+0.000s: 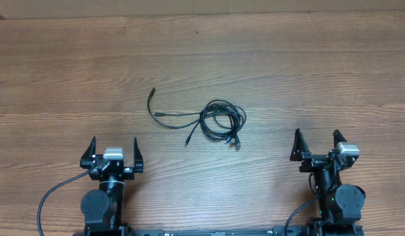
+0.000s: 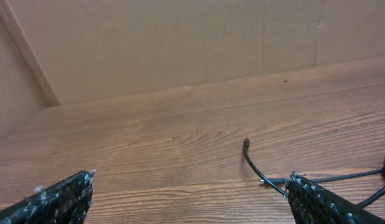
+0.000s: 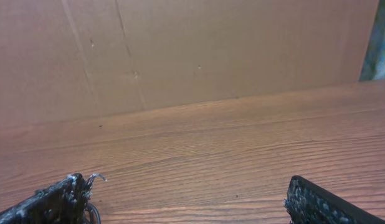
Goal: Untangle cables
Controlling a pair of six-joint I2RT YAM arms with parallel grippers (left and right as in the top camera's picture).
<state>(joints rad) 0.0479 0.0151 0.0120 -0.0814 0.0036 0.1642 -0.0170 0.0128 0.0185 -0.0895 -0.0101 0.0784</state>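
Note:
The cables lie tangled in a loose black coil at the middle of the wooden table, with two thin cords trailing off to the left and small plugs at the ends. In the left wrist view those trailing cords show ahead and to the right, partly hidden by a fingertip. My left gripper hovers near the front edge, left of the coil, open and empty. My right gripper hovers at the front right, open and empty. Both are well apart from the cables.
A brown cardboard wall stands along the far edge of the table and at the left side. Thick black arm wires loop by the arm bases at the front.

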